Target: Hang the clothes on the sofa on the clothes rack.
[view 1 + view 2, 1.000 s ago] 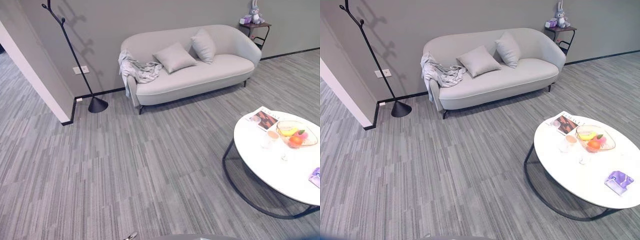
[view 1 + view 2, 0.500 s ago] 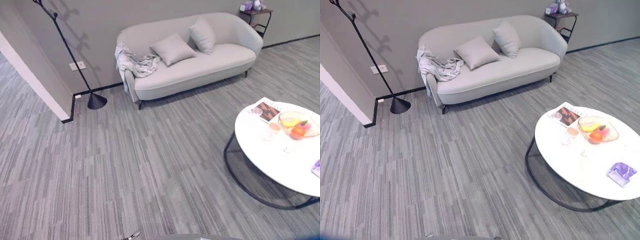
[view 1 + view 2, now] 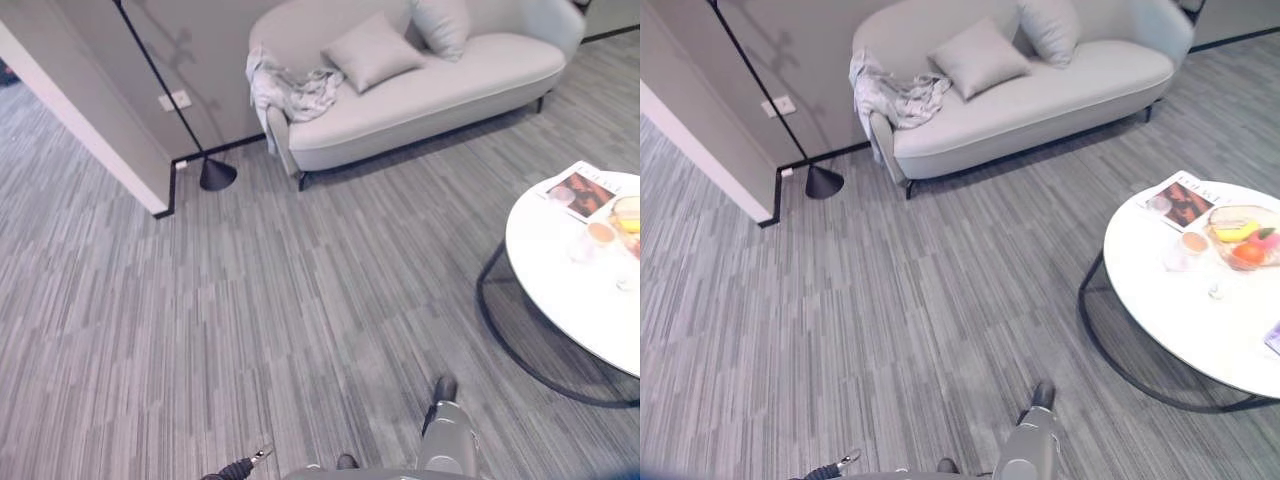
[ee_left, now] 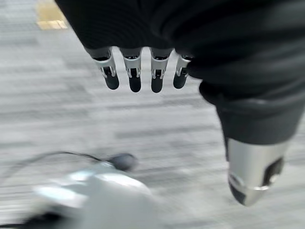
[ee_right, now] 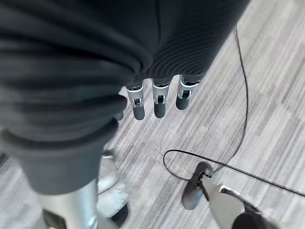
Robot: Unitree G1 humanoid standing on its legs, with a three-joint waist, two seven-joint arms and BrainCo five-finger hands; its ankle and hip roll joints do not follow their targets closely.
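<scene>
Crumpled grey clothes draped over sofa arm; black clothes rack beside

Two head views look down from high, both share sofa, round table, floor. Wrist views sit very near own fingers, face floor.

Even, soft room light fills the head views. The clothes rack throws a faint branched shadow on the grey wall behind it, and a dark shadow lies under the sofa. The white coffee table shines palely. Beyond the left hand, the carpet is smeared with blur; past the right hand it stays sharper.
</scene>
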